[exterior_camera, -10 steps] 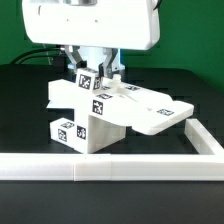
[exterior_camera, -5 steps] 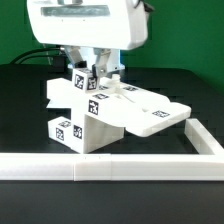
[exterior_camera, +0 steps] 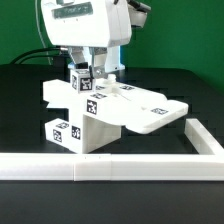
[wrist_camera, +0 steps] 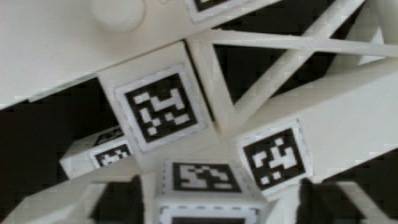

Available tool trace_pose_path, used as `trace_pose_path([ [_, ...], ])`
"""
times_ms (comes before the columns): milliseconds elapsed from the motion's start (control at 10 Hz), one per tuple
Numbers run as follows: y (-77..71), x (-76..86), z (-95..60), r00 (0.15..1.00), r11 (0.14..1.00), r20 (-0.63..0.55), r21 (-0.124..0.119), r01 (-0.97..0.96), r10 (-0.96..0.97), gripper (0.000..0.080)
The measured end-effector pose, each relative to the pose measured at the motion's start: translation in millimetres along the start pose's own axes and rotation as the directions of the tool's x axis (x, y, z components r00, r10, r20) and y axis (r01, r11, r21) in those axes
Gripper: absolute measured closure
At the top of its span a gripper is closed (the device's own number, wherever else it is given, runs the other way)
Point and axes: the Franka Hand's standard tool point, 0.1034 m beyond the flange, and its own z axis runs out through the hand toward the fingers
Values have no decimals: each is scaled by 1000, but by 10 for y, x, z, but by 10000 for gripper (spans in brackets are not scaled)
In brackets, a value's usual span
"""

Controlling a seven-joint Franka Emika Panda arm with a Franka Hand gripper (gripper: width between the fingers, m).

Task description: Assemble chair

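Though arm (exterior_camera: pixel 85 20) has swivelled, chair (exterior_camera: pixel 112 115) has shifted only slightly left.

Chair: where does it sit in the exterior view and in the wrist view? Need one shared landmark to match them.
Exterior view: the chair sits mid-picture on the black table, behind the white border rail.
Wrist view: it fills the picture close up, with its X-bracing over dark gaps.
Shared landmark: the black-and-white square tags on its blocks show in both views; which tag matches which cannot be told.
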Motion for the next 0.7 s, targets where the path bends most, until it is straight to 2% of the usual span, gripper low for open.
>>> trace_pose_path([
  [100,-6,1,-6,1000,1000,0,1,2,-2,244],
  [200,-45,-15,-66,997,997,15,-4,75,-75,180],
  [400,-64,-10,-85,989,989,14,0,146,-146,155],
  [700,-59,-3,-81,906,906,10,-1,423,-422,151],
])
